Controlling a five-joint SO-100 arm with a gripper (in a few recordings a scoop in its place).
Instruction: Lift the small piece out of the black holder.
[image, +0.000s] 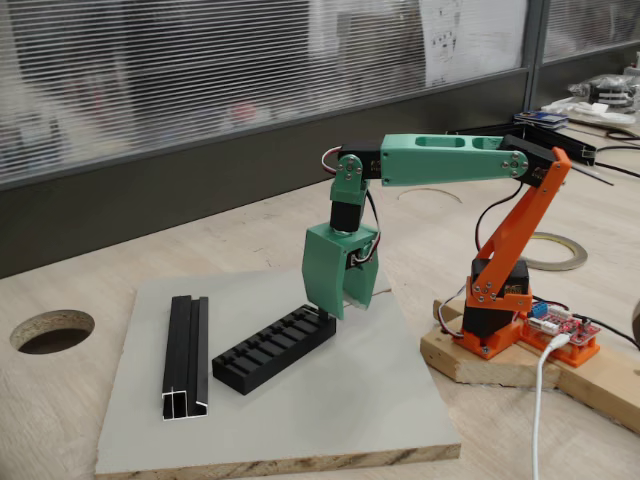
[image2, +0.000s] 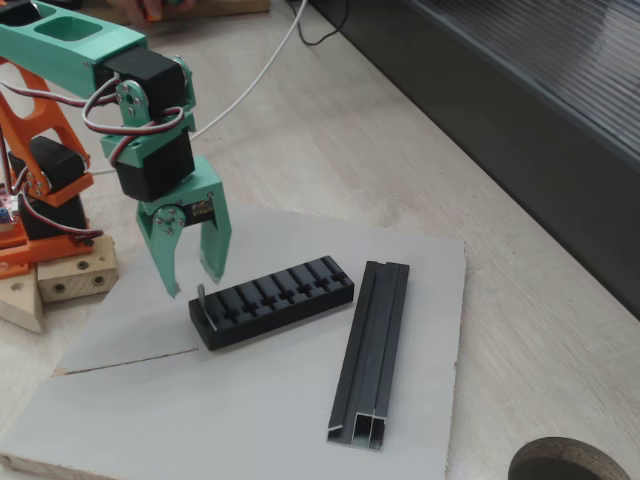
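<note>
Piece (image2: 202, 305) stands in holder (image2: 272, 300), left of frame; open tool (image2: 192, 282) hovers above, approaching; next, lower and pinch it.

From my seat, the board (image: 330, 410) lies on the tabletop (image: 80, 290), and I see the black holder (image: 273, 349) lying mid-board, slantwise to its edges. In a fixed view the channel rail (image2: 372, 350) lies to the holder's right, nearer the board's right edge, close beside it. The small piece (image2: 203, 306) stands at the holder's left end. My gripper (image2: 192, 282) hangs just above that end, fingertips apart. The arm's base (image: 520, 335) sits off the board's left edge.
</note>
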